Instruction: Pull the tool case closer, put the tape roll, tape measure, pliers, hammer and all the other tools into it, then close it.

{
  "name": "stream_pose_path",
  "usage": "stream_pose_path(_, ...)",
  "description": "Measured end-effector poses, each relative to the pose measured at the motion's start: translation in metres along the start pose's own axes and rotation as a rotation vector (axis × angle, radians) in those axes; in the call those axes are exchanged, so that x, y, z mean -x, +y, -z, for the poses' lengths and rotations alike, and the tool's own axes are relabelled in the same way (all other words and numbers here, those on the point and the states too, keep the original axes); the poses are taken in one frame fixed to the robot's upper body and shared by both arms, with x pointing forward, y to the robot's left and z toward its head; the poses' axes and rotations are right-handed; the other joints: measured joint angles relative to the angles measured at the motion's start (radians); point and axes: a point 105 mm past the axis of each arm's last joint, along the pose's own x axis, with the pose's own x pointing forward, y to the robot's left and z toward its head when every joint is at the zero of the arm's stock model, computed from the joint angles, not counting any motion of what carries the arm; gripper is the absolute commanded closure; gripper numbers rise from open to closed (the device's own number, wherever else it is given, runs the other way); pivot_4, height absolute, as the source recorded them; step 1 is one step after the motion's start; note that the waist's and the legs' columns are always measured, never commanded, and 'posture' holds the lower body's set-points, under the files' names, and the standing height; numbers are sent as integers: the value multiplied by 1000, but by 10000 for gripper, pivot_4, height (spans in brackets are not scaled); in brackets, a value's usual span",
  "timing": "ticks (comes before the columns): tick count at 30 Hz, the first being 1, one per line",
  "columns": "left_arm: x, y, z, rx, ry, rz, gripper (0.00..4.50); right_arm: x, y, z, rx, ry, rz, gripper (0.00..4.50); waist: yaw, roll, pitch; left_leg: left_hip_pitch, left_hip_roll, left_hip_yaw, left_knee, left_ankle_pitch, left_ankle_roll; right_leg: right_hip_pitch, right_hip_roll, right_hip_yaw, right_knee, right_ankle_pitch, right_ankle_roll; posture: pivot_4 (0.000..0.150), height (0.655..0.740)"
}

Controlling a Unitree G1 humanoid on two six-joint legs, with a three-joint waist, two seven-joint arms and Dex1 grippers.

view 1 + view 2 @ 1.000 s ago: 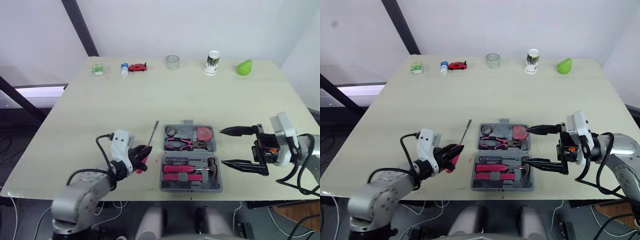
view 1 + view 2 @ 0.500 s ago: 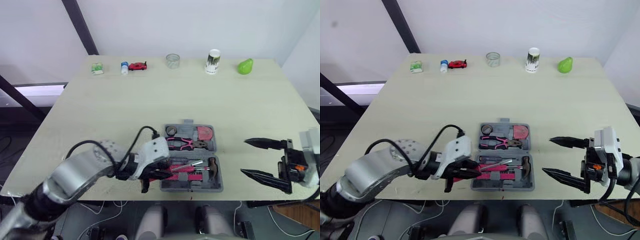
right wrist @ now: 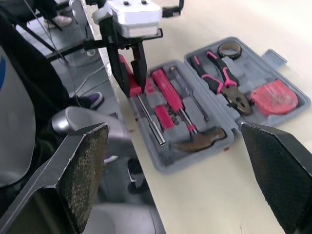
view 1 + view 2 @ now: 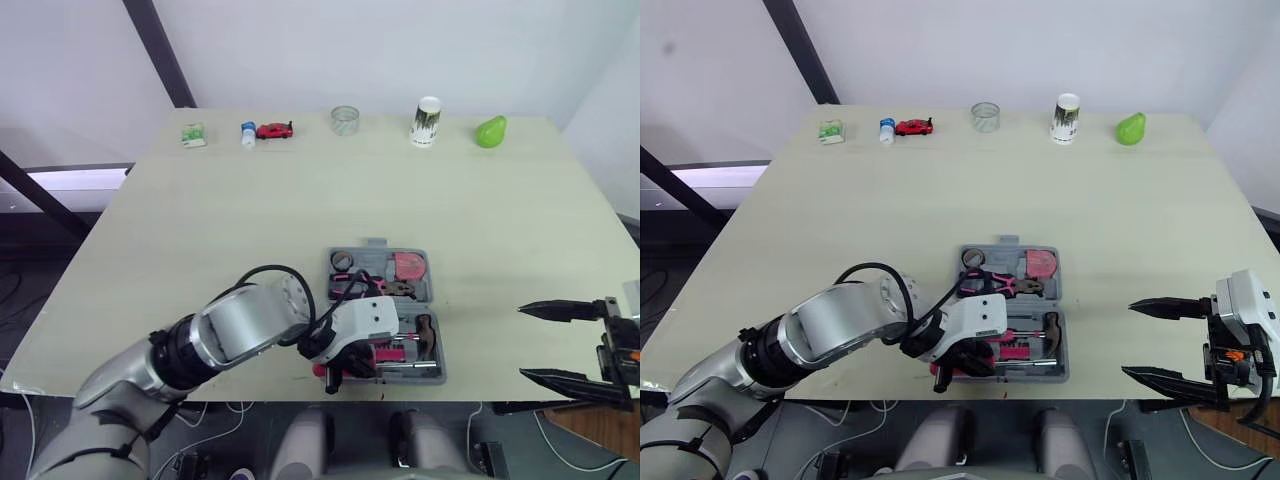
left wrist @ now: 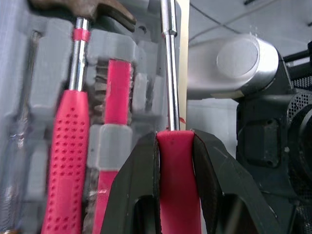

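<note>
Left claw (image 5: 175, 140) is clenched on the red screwdriver (image 5: 169, 73) at lower centre of the left eye view, shaft parallel to the hammer (image 5: 67, 139) along the tool case's (image 4: 432, 298) bottom-edge slot, while the right claw (image 4: 522, 341) gapes empty at lower right, well apart.

Left arm bends across in front, its left gripper (image 5: 174, 141) clamped on a screwdriver (image 5: 168, 78) handle. Right gripper (image 4: 521, 342) is held low at the right, fingers spread wide.
</note>
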Motion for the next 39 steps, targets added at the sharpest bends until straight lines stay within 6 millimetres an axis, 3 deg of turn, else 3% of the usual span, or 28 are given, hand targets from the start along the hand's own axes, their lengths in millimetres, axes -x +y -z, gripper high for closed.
stream_pose_path(10,-10,9,-1,-7,82,-23,39905,-2,6,2,-1,-5,5,0,1,0,0,0,0,-4,1,0,0,0,0,0,1,0,0,1500,7400)
stream_pose_path(22,-17,5,-10,-35,81,1,39905,-1,12,4,-10,-6,34,0,1,0,0,0,-1,-6,2,0,0,0,0,0,3,0,0,1500,7400)
stream_pose_path(39,-22,8,-8,-41,101,-9,39905,5,17,2,44,41,-14,0,1,0,0,0,-1,-6,3,0,0,0,-1,0,3,0,0,1500,7400)
